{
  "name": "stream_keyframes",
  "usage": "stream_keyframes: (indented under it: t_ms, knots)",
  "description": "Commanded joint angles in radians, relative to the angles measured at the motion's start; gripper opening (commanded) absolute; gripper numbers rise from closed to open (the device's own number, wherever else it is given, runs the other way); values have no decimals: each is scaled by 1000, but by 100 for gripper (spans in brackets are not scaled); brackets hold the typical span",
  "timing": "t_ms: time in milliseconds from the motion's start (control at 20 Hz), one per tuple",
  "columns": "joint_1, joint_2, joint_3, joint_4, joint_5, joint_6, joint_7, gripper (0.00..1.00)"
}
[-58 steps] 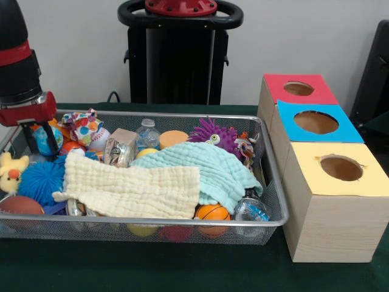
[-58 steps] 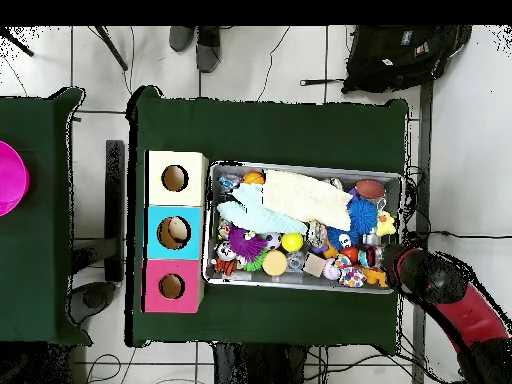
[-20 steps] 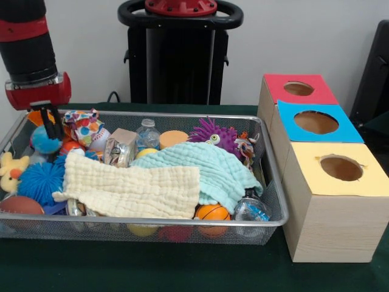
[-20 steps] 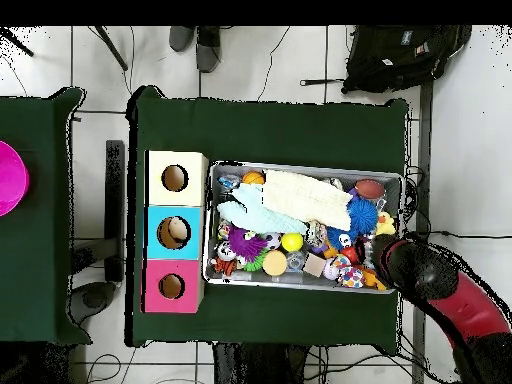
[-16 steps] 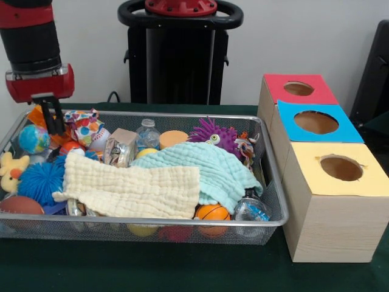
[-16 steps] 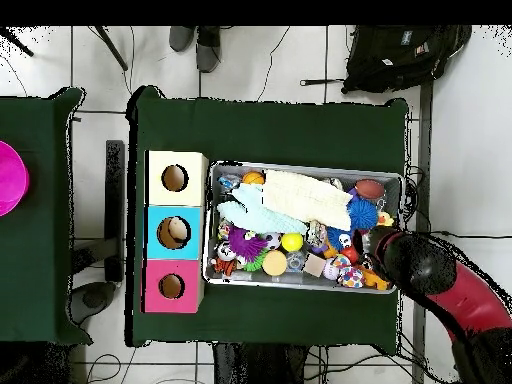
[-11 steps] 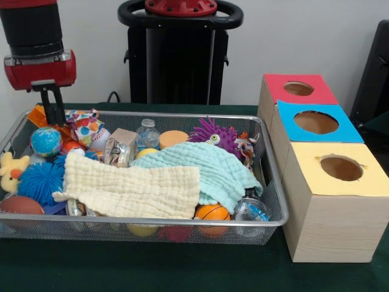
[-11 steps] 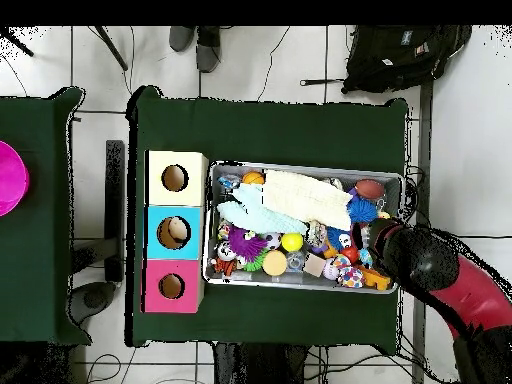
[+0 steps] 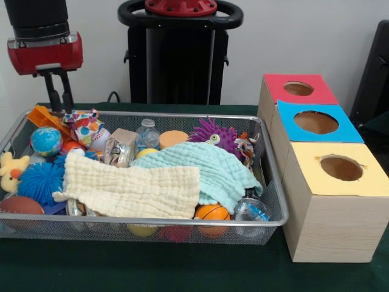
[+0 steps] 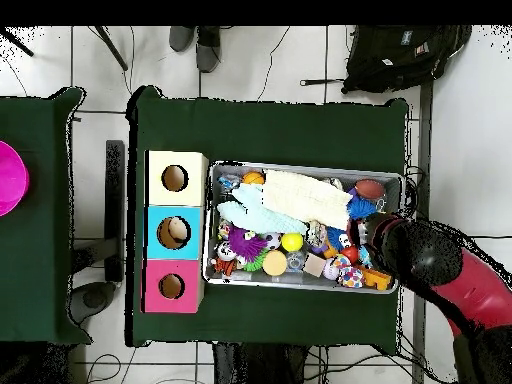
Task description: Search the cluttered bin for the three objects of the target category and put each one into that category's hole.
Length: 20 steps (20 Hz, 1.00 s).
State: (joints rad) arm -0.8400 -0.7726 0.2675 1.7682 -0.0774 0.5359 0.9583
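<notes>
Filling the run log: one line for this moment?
gripper: empty, above bin's end | cloths: cover middle | blue-topped box: one object inside

I could not see some toys; the yellow cloth (image 9: 130, 190) and green cloth (image 9: 209, 170) covered them at 6 o'clock.

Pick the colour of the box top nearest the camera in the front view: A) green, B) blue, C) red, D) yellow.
D: the yellow-topped box sits closest in the front view, with the blue-topped box behind it and the red-topped box farthest back.
</notes>
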Motion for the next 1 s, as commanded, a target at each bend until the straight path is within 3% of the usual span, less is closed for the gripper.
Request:
stream_keyframes:
  t_ms: [50,500,1000]
  knots:
    - [-10,19,4,-6,54,71,184,100]
    - [-15,50,-7,-25,28,95,152,100]
    - [-20,115,-9,-120,15,123,127,100]
